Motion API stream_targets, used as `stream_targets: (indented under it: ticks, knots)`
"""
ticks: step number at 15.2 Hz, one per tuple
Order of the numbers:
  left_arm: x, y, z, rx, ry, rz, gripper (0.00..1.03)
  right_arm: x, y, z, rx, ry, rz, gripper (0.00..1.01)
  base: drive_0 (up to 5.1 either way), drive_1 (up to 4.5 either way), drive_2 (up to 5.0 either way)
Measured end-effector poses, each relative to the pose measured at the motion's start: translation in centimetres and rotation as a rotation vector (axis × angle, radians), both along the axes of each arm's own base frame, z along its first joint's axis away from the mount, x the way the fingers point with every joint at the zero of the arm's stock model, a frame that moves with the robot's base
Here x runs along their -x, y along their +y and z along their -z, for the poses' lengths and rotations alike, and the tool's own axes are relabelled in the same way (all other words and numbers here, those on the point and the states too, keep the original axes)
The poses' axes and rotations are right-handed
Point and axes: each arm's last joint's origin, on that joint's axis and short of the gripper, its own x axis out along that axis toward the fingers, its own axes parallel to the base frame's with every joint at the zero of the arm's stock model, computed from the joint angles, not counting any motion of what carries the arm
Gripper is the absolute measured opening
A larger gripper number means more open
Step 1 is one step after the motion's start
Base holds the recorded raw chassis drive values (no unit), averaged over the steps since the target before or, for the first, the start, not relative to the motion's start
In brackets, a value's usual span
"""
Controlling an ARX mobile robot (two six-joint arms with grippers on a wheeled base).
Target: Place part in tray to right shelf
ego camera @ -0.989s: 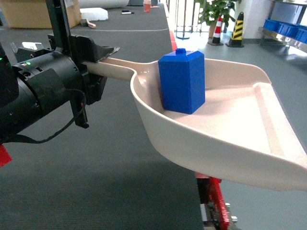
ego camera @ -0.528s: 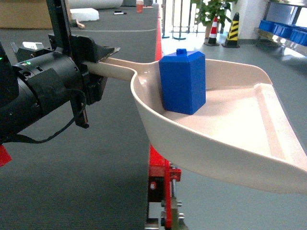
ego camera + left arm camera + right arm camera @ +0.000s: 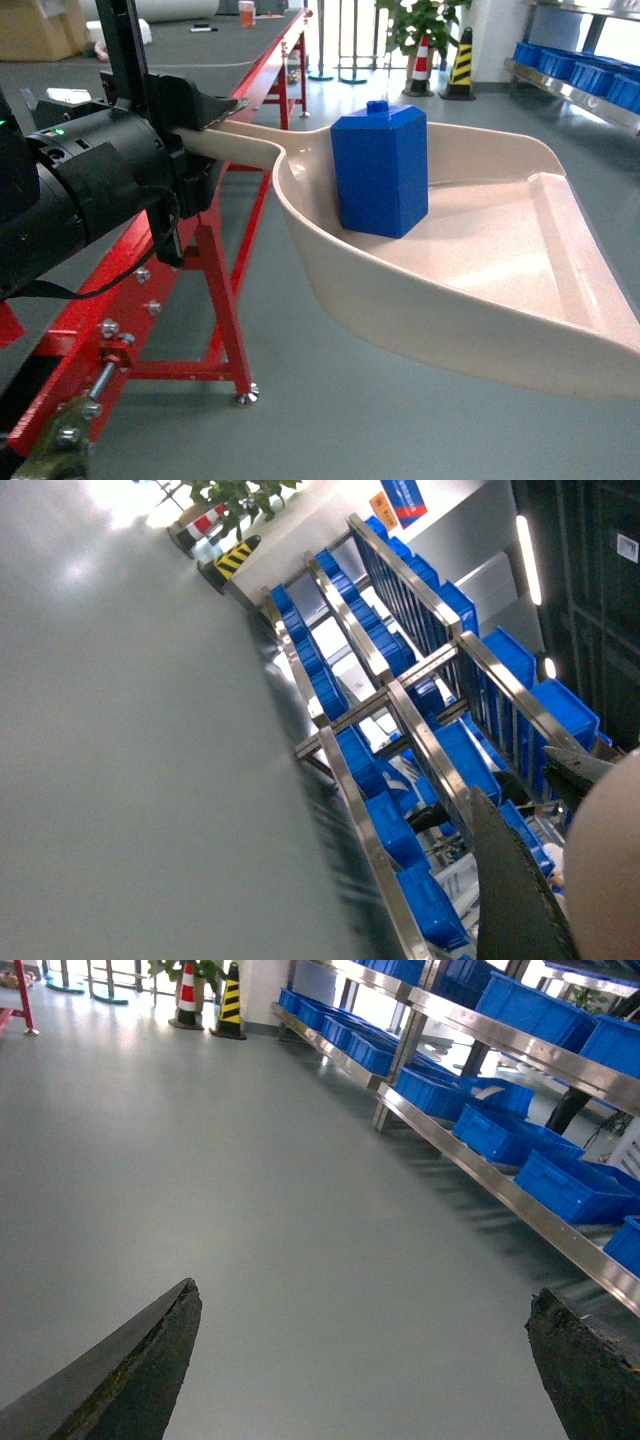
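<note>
**Loose block rides a scoop held by its handle**

The left pincer is clamped on the tray handle. The part stands loose against the tray's back wall; likely light, rigid and prone to sliding, so keep it level. The right pincer gapes wide, empty, facing the right shelf.

The tray runs off the right edge of the head frame; its handle end vanishes inside the left gripper; the shelf is motion-blurred
</note>
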Motion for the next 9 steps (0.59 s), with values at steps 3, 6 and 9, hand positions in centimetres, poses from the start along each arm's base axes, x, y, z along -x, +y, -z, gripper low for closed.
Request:
stream_targets:
  ticks: [3,6,9]
  knots:
    - [0.00,0.00,0.03,-0.001,0.003,0.000,0.12,0.01,0.00,-0.01,0.000,-0.001,0.000,0.98,4.9,-2.52,-2.5]
    - [0.00,0.00,0.04,-0.002,0.004,0.001,0.12,0.00,0.00,-0.01,0.000,-0.001,0.000,0.98,4.9,-2.52,-2.5]
    - [0.00,0.00,0.00,0.001,0.000,0.000,0.12,0.01,0.00,-0.02,0.000,-0.002,0.000,0.98,4.9,-2.52,-2.5]
